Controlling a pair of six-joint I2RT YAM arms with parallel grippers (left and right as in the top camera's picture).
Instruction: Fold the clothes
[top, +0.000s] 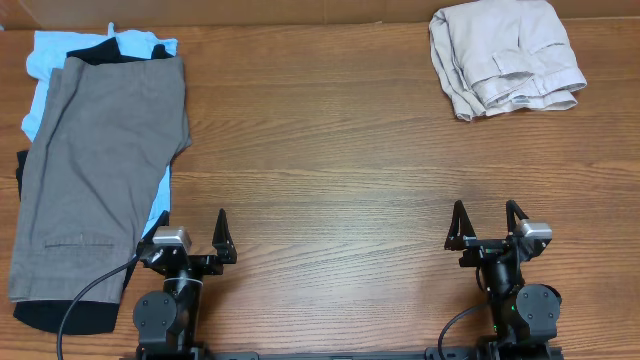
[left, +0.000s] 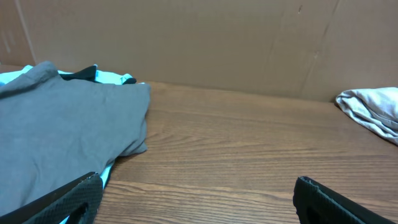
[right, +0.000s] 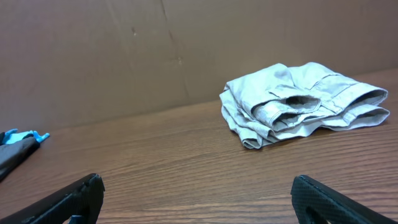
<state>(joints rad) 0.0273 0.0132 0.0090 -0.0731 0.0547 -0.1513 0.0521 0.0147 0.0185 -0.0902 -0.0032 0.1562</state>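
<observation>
Both pairs of fingers stand spread wide with nothing between them. The left gripper (top: 185, 238) is at the near edge of the table (top: 330, 160) towards its left end, and the right gripper (top: 485, 218) is at the same edge towards its right end. The grey-brown shorts (top: 100, 150) lie flat along the table's left end on a light-blue garment (top: 50, 55) and a black garment (top: 50, 315), their near part just beside the left gripper. Bundled beige trousers (top: 505, 55) sit at the table's far right corner.
</observation>
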